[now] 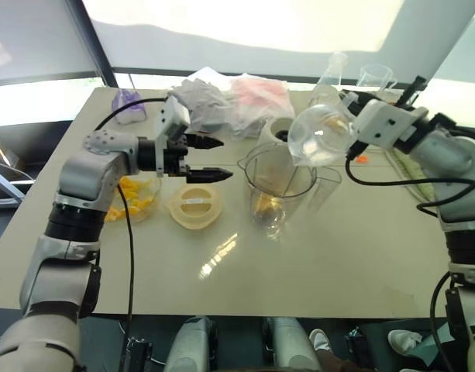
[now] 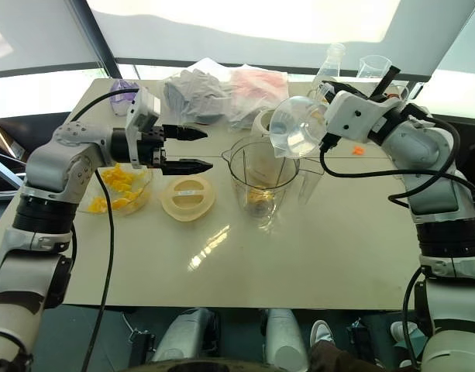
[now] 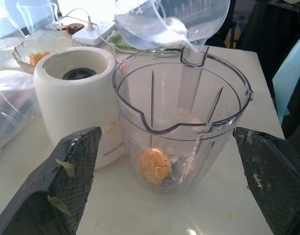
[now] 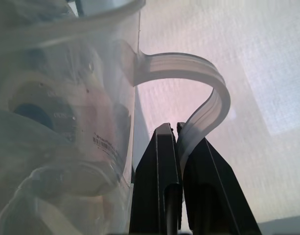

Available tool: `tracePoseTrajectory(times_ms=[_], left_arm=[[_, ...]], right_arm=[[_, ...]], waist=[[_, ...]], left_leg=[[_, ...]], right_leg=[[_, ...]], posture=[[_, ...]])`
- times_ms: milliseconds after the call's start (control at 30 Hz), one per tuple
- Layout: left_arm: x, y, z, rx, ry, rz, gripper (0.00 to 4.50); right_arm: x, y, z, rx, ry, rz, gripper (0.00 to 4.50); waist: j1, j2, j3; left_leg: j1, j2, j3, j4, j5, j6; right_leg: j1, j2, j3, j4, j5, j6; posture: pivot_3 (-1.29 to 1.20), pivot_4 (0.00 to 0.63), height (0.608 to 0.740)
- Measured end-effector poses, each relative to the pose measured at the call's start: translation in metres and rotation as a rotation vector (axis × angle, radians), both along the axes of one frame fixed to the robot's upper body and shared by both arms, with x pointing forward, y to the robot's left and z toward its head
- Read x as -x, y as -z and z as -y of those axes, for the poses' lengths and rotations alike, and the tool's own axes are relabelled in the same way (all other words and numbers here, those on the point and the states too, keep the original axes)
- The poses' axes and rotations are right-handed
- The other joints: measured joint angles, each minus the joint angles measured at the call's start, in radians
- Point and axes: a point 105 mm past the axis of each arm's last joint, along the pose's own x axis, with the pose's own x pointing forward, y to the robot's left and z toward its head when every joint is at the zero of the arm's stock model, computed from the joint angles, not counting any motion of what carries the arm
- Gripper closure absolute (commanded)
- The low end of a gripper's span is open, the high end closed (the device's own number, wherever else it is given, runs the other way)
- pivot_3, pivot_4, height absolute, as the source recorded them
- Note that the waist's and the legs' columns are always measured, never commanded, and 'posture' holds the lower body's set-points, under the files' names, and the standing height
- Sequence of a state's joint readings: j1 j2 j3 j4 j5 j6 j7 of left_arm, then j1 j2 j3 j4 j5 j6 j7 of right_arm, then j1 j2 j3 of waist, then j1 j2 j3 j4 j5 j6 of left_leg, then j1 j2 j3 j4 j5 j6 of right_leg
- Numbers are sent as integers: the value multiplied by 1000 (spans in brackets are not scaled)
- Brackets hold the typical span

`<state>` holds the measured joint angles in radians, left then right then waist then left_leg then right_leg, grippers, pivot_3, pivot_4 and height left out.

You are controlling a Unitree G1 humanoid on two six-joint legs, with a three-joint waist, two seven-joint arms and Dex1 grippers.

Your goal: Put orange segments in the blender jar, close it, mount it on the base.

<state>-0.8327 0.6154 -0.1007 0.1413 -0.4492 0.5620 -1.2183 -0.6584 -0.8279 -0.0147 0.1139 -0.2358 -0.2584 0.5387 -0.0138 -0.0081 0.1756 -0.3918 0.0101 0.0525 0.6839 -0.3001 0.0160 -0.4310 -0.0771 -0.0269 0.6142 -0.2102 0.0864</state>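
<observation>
You had the jar (image 1: 277,184) mid-surface (image 1: 314,271), base (image 1: 277,130) behind it, lid (image 1: 195,206) to its left, segment bowl (image 1: 136,198) further left, and a tilted beaker (image 1: 318,136) above its right rim.

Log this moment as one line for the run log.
right pincer: shut on cup handle, tipped over jar | left pincer: open, empty | lid: on table

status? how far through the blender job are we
Done: orange segments sit at the bottom of the blender jar. In hand: right tool is shut on a clear measuring cup, tipped over the jar's mouth; left tool is open. Left: pale-yellow lid still on the table, jar not on the base.
</observation>
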Motion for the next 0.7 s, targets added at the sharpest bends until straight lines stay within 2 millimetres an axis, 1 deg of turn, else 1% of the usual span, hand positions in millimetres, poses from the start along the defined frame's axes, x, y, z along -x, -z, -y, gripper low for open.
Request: tracePoseTrajectory(times_ms=[700], left_arm=[[0,0,1,3,4,-1,0]], right_arm=[[1,-7,-6,181,9,164,4464]], waist=[[0,0,0]], left_leg=[[0,0,0,0,0,0]], right_leg=[[0,0,0,0,0,0]], posture=[[0,150,740]])
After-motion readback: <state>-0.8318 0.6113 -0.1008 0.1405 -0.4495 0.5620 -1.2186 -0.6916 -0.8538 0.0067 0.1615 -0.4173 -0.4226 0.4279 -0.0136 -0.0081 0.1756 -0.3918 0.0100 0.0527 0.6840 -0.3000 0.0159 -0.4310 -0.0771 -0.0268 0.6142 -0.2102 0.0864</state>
